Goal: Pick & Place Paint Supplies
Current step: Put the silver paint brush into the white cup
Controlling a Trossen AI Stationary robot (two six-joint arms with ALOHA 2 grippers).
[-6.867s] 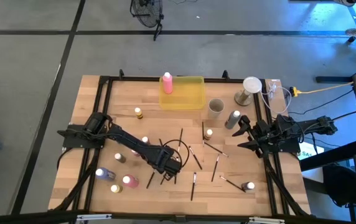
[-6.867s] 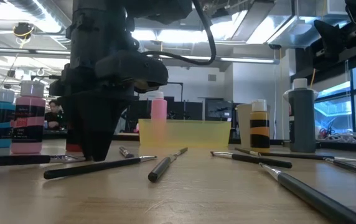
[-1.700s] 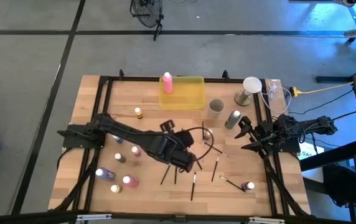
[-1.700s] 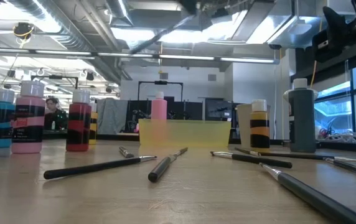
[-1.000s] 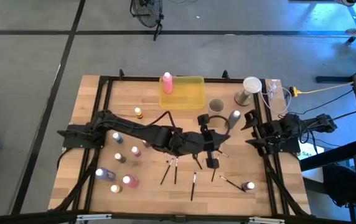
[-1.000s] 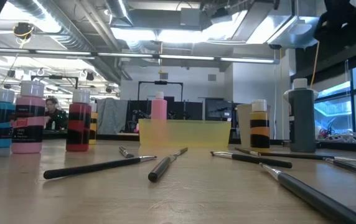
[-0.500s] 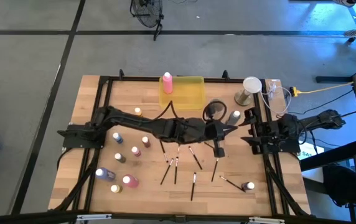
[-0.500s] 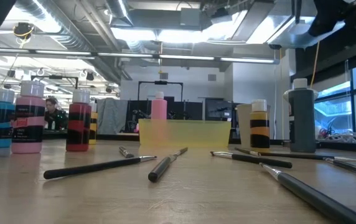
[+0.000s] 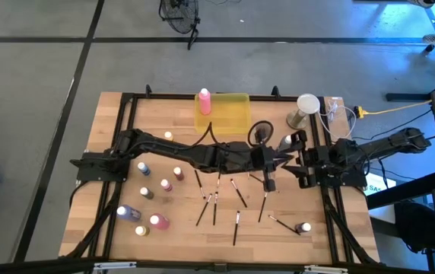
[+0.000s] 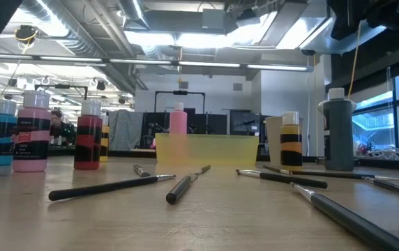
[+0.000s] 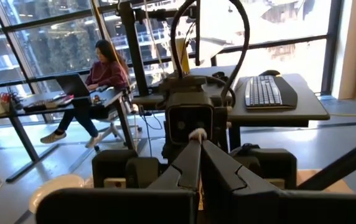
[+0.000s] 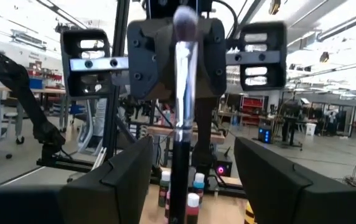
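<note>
My left gripper reaches across the table to its right side and is shut on a thin paintbrush. My right gripper faces it, open. Its two fingers stand on either side of the brush, apart from it. The brush has a dark handle, a silver ferrule and a pale tip. More brushes lie flat on the table's middle. Small paint bottles stand on the left part. In the low view brushes and bottles show, but no gripper. My left gripper pinches the paintbrush between its two shut fingers, reaching level from the table's left. The pale tip shows just beyond the fingertips. The brush lies across the fingers and is lifted clear of the table; the fingers hide the rest of the contact.
A translucent yellow tray with a pink bottle in it sits at the far edge. Beside it are a grey-beige cup, a grey bottle and a white-topped thing. One bottle stands near right.
My left gripper has carried the brush from the middle of the table toward the right and far side, up to my right gripper. My right gripper has come a little toward the left to meet it.
</note>
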